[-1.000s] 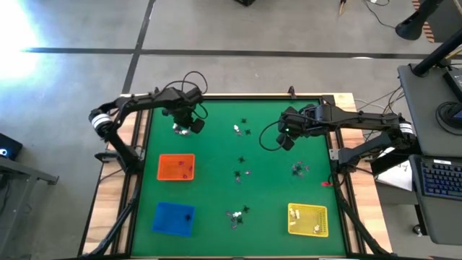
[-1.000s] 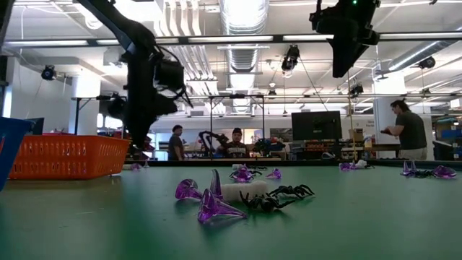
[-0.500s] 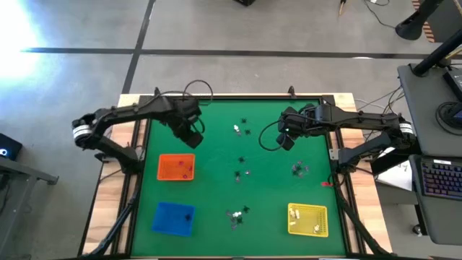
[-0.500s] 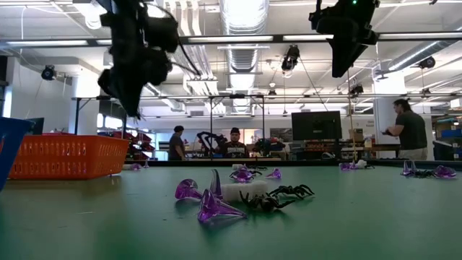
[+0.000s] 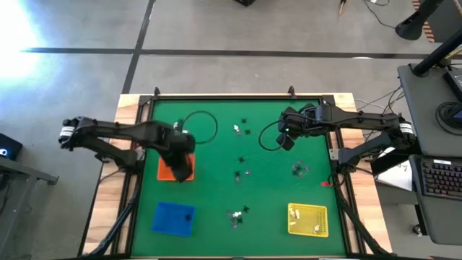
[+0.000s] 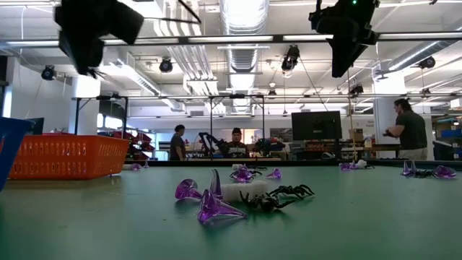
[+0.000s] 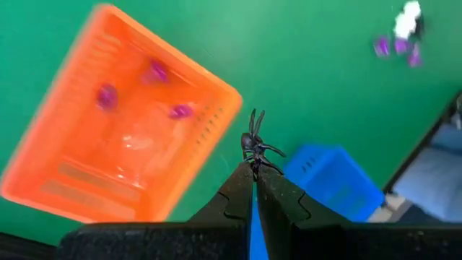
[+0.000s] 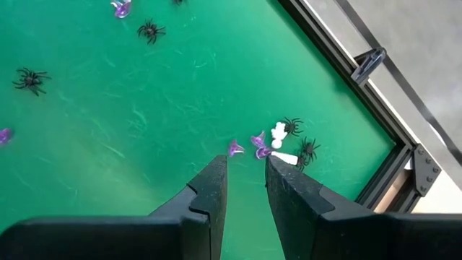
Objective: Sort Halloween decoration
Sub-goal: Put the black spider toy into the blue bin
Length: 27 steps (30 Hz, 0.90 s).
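The left gripper (image 7: 254,175), fingers pinched on a tiny black plastic spider (image 7: 256,143), has swung from the counter's far-left corner to above the orange rectangular mesh tray (image 5: 167,168) near the left edge. The right gripper (image 8: 245,177) stays near the far edge, fingers apart and seemingly empty; other small black, purple and white trinkets (image 5: 240,130) lie scattered mid-counter.

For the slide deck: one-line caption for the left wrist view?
Left hand, shut on a black spider, hovers between the orange tray and blue tray.
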Available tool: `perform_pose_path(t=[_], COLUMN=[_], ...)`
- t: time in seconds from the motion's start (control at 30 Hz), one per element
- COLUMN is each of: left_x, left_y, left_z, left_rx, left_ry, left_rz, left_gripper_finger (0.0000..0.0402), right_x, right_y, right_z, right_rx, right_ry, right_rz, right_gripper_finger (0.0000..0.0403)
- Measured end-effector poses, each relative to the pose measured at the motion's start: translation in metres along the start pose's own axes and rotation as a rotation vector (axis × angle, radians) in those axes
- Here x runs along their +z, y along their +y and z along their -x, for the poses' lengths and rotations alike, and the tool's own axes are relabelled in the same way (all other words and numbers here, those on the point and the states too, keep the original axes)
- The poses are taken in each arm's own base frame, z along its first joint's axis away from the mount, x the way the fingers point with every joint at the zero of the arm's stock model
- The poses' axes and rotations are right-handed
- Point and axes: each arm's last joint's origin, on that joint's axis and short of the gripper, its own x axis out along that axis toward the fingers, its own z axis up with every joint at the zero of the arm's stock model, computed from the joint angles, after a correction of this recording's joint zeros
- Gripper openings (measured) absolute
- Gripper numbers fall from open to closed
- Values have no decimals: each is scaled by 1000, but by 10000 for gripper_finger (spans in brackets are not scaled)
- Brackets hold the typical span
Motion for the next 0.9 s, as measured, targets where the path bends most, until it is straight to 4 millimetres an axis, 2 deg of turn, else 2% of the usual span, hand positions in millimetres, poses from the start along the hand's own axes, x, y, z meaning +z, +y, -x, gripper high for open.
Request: perform_pose_path(t=[0.2, 0.5, 0.73, 0.9], left_x=[-30, -63, -88, -95], left_y=[-31, -74, -90, -96], left_z=[-12, -38, -58, -76], left_rx=[-8, -61, -20, 32], left_ry=[59, 87, 151, 189], left_rz=[-91, -239, -346, -383], left_gripper_finger=[0, 0, 0, 0], right_x=[0, -1, -3, -6], right_y=[0, 1, 5, 11], right_z=[0, 0, 1, 4], right_rx=[4, 35, 119, 159], right_ry=[2, 24, 88, 112], right_rz=[-19, -198, -284, -287], right_gripper_finger=[89, 89, 89, 89])
